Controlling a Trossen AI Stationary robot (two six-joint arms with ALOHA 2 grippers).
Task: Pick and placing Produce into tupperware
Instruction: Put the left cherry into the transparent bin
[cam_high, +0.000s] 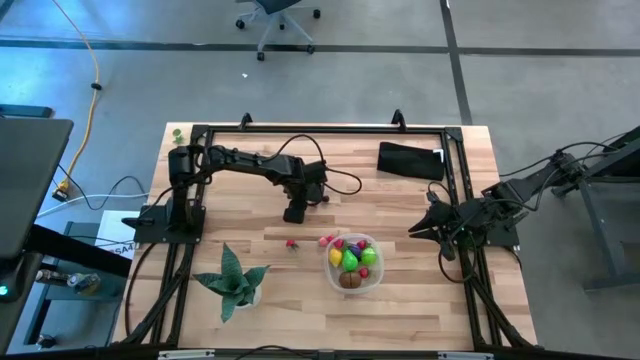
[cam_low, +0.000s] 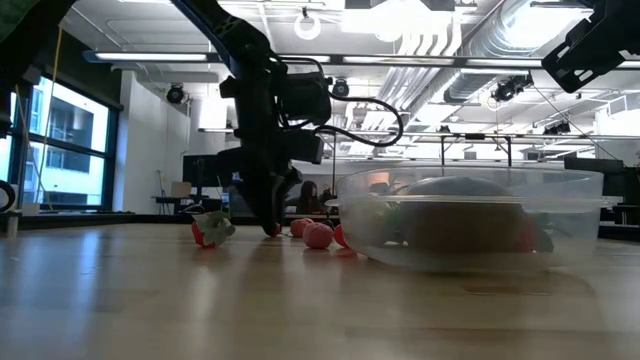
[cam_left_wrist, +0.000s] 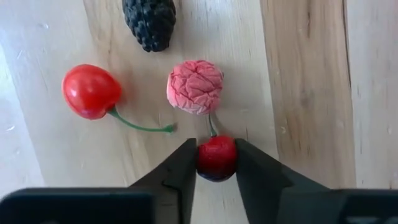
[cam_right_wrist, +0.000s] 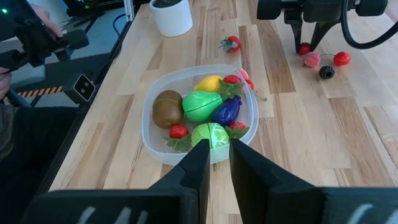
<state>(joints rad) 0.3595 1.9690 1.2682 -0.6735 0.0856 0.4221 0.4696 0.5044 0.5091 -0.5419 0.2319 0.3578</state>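
- The left end effector (cam_left_wrist: 216, 163) is down at the counter (cam_high: 420, 300), its fingers closed tight on a small dark-red cherry (cam_left_wrist: 217, 157), well apart from the tupperware (cam_right_wrist: 163, 149) across the boards.
- Just past the gripped cherry, on the side away from the fingers, lie a pink raspberry (cam_left_wrist: 195, 86), a bright red cherry with a green stem (cam_left_wrist: 91, 91) and a blackberry (cam_left_wrist: 149, 22), all loose on the wood and outside the tupperware.
- The tupperware already holds a brown kiwi (cam_right_wrist: 167, 107), a green pear (cam_right_wrist: 202, 106), a purple eggplant (cam_right_wrist: 226, 111), a lemon (cam_right_wrist: 209, 83) and some strawberries.
- The right end effector (cam_right_wrist: 215, 163) waits just short of the tupperware, fingers nearly closed and holding nothing.
- To do this step well, I judge the lift should go straight up, since the cherry's stem reaches toward the raspberry and could drag it.
- The piece is round and slick, so the squeeze should stay firm; release low over a gap among the produce to stop it bouncing out.
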